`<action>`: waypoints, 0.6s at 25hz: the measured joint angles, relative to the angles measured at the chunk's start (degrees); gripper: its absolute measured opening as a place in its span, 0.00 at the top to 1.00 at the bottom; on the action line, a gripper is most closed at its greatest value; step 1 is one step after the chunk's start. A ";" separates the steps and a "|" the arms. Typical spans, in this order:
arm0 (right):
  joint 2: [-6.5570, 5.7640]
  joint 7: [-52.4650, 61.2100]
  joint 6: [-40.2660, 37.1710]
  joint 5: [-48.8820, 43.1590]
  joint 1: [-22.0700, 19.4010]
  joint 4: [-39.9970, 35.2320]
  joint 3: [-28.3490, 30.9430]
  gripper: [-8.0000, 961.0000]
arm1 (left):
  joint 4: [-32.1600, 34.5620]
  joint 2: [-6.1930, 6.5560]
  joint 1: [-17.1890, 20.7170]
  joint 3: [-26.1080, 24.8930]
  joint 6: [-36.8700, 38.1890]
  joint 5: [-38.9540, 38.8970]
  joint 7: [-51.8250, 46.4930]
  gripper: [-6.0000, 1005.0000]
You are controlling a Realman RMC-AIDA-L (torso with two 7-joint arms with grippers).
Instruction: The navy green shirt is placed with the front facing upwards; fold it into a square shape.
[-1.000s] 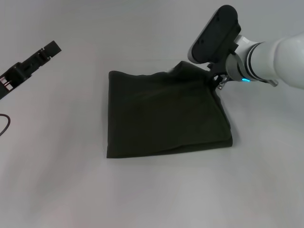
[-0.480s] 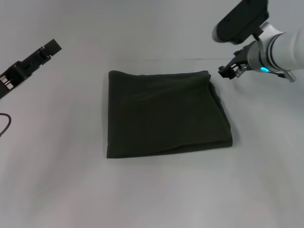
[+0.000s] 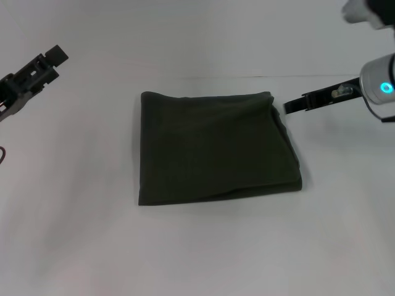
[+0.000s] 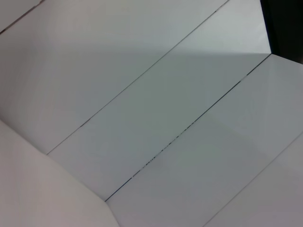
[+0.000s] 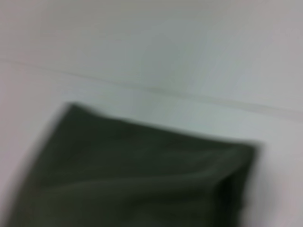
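Observation:
The navy green shirt [image 3: 216, 148] lies flat in the middle of the white table, folded into a rough square, with no lettering showing. Its right edge is a thick stacked fold. My right gripper [image 3: 290, 105] hangs just off the shirt's far right corner, apart from the cloth and holding nothing. The right wrist view shows the same shirt [image 5: 132, 179] from close by, blurred. My left gripper [image 3: 52, 58] is raised at the far left, well away from the shirt. Pale panels and a black area at the top right corner show in the left wrist view.
The white table [image 3: 203, 246] spreads around the shirt on all sides. A thin seam line [image 3: 308, 76] runs across it behind the shirt. A dark cable [image 3: 2, 154] shows at the left edge.
The right arm has come off the shirt's far right corner and drawn back to the right. That corner now lies flat. The left gripper has shifted slightly up and left.

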 joint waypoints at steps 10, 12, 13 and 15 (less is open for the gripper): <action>-2.56 -9.28 -21.07 26.64 -11.13 3.47 6.73 0.39 | 0.80 0.39 0.15 -0.05 -0.07 1.11 -1.89 0.06; -2.05 -12.68 -21.26 28.02 -13.94 3.72 7.69 0.39 | 0.80 0.39 0.16 0.06 -0.08 1.13 -1.56 0.06; -1.61 -15.38 -21.21 28.63 -15.53 3.91 8.71 0.39 | 0.74 0.39 0.16 0.20 -0.08 1.16 -1.26 0.06; -0.93 -20.97 -21.07 29.14 -17.93 4.15 10.49 0.39 | 0.54 0.37 0.17 0.41 -0.20 1.42 -0.45 0.06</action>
